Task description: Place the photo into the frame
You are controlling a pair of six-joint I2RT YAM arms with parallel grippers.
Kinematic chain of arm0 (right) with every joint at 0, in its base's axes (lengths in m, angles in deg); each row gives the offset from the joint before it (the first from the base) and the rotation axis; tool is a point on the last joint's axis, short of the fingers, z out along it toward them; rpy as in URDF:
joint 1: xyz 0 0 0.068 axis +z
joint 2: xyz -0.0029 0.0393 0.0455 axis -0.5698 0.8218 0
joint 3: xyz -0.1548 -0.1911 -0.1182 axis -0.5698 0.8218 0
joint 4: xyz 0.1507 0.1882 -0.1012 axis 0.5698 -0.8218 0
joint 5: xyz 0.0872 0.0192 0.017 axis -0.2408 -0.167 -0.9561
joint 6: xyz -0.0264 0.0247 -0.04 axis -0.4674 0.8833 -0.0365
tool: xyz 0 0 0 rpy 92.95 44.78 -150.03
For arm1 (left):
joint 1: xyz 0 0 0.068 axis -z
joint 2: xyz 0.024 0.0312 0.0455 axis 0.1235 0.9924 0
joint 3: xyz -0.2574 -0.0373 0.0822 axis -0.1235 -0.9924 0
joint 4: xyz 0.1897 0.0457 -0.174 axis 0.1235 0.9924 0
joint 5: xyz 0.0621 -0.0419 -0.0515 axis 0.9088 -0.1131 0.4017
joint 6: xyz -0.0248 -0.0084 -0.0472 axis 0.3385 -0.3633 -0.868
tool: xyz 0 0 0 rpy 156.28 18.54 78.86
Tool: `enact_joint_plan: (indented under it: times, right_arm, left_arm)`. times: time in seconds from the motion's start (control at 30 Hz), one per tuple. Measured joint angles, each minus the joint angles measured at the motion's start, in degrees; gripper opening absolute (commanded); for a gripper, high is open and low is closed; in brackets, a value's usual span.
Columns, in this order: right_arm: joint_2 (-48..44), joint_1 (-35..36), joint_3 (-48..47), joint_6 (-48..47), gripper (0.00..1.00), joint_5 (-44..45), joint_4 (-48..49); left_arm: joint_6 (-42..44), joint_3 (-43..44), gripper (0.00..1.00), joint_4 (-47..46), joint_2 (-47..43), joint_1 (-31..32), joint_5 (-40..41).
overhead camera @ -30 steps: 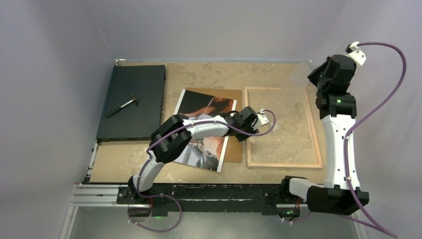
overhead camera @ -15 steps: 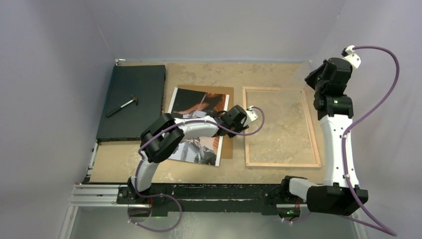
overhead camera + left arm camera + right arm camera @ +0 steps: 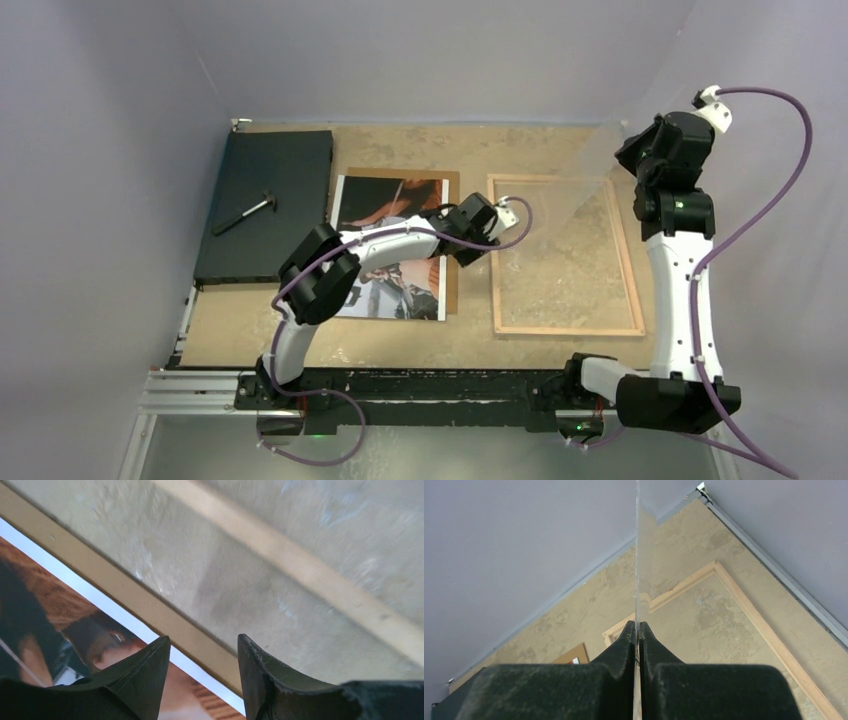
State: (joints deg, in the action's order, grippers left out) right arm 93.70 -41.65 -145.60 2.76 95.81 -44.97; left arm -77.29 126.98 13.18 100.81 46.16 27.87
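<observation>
Over the last second the photo (image 3: 400, 292) and the brown backing panel (image 3: 452, 290) under it have slid left and turned square to the tabletop (image 3: 420, 145), and the left arm has swung with them. The left gripper (image 3: 202, 639) stands with its jaws apart and nothing between them. One finger is over the photo's white border and the other is over bare tabletop, with the panel's right edge running below the gap. Whether the fingertips press down cannot be told. The photo lies face up on the panel, which shows only as narrow strips along the photo's far and right sides. The frame (image 3: 568, 330) lies flat just to the right of that panel, and a thin strip of tabletop separates them. Mottled surface shows through the frame's opening. On the photo's left, near but apart, sits a flat black board (image 3: 265, 205) with a small dark tool (image 3: 245, 213) on it. The right gripper (image 3: 637, 625) is clenched on a clear pane (image 3: 585, 175), seen edge-on from the wrist and held tilted above the frame's far right corner. Plain grey walls close in at the far and side edges of the sandy tabletop. Bare surface lies beyond the photo and frame, and a narrower band runs along the near edge.
</observation>
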Motion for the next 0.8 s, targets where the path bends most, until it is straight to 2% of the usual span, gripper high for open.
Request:
enact_joint_plan:
  times: [0.2, 0.37, 0.6, 0.8]
  right_arm:
    - [-0.48, 0.04, -0.92, -0.02, 0.00, 1.77, -0.22]
    - [-2.10, 0.04, -0.92, -0.20, 0.00, 4.79, -1.33]
    - [-4.02, 0.02, -2.71, -0.63, 0.00, 7.04, -2.54]
    - [-4.24, 0.04, -2.75, -0.57, 0.00, 6.64, -2.54]
  left_arm:
    - [-6.67, 14.08, 0.56, 3.02, 2.05, -0.04, -5.01]
    - [-13.00, 20.57, 0.57, 2.93, 6.45, -0.26, -8.61]
    - [-19.85, 21.51, 0.56, 3.93, 15.39, -0.26, -6.03]
    - [-21.84, 19.52, 0.52, 0.87, 15.72, -0.11, -0.98]
